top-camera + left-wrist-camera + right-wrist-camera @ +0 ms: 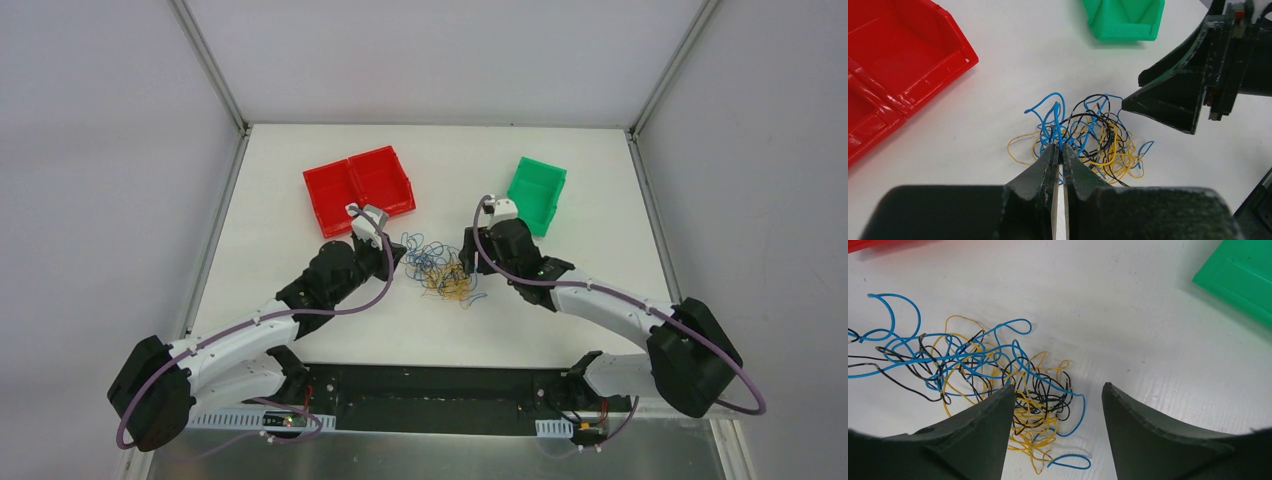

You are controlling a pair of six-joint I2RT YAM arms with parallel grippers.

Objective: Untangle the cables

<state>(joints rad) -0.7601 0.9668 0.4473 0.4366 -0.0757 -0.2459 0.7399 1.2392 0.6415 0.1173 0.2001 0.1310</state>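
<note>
The cables [440,268], a loose knot of blue, yellow and black wires, lie about the middle of the white table [560,150]. The left gripper [1059,152] is pinched closed on blue strands at the knot's left side. The right gripper [1058,390] stands spread wide at its right side, gripping nothing. Toward the far-left corner sit two joined red bins [360,185], and toward the far-right a green bin [537,190], all bare inside. Pale grey walls and metal frame posts enclose the surface.
</note>
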